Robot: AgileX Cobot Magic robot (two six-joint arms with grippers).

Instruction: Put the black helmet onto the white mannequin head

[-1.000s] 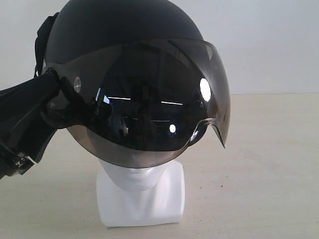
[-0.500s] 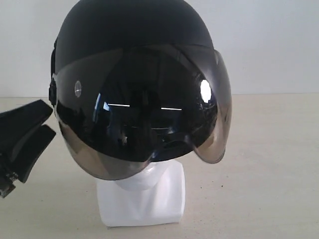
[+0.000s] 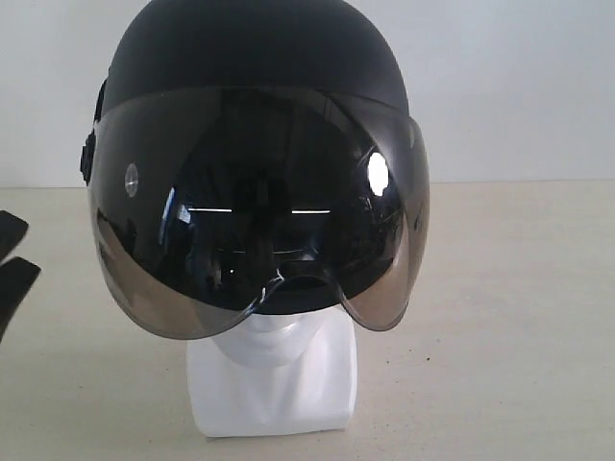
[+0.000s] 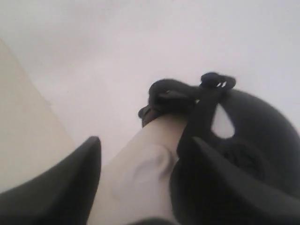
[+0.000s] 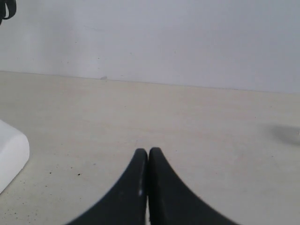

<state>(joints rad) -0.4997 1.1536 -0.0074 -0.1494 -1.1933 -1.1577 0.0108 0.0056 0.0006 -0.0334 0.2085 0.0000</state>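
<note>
The black helmet (image 3: pixel 250 58) sits on the white mannequin head (image 3: pixel 274 375), its smoky visor (image 3: pixel 259 221) covering the face down to the chin. Only the chin, neck and blocky base show below. My left gripper (image 3: pixel 12 257) is open at the far left edge, well apart from the helmet. In the left wrist view the open left gripper (image 4: pixel 146 143) frames the mannequin's white side and ear (image 4: pixel 140 178), with the helmet's rim (image 4: pixel 253 140) and black strap (image 4: pixel 206 93) beyond. My right gripper (image 5: pixel 148 151) is shut on nothing, low over the table.
A beige tabletop (image 3: pixel 500 317) meets a plain white wall (image 3: pixel 519 86) behind. In the right wrist view a corner of the mannequin's white base (image 5: pixel 9 154) shows at the edge, and a dark strap bit (image 5: pixel 7 8) in the corner.
The left gripper has let go of the helmet's side and drawn back to the left. The helmet has settled lower and squarer on the head.
</note>
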